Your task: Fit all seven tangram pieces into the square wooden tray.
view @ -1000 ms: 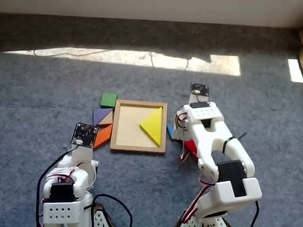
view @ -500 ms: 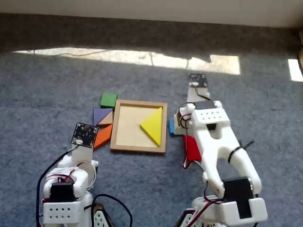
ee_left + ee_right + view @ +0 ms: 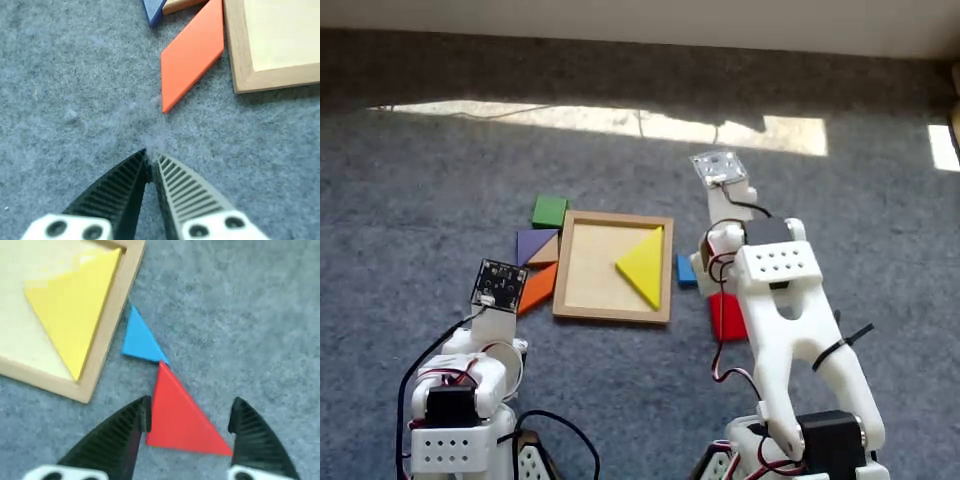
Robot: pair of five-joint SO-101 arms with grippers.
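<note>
As the right gripper (image 3: 191, 407) has advanced, open and empty, astride the flat red triangular piece (image 3: 177, 421), a pickup seems next.

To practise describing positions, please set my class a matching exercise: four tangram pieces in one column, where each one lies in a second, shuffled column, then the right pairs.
Column 1
1. yellow triangle
2. red triangle
3. orange parallelogram
4. green square

Column 2
A. on the carpet at the wooden tray's far left corner
B. inside the tray
C. on the carpet right of the tray, tip at the blue triangle
D. on the carpet along the tray's left side

Pairs: 1-B; 2-C; 3-D; 4-A
</note>
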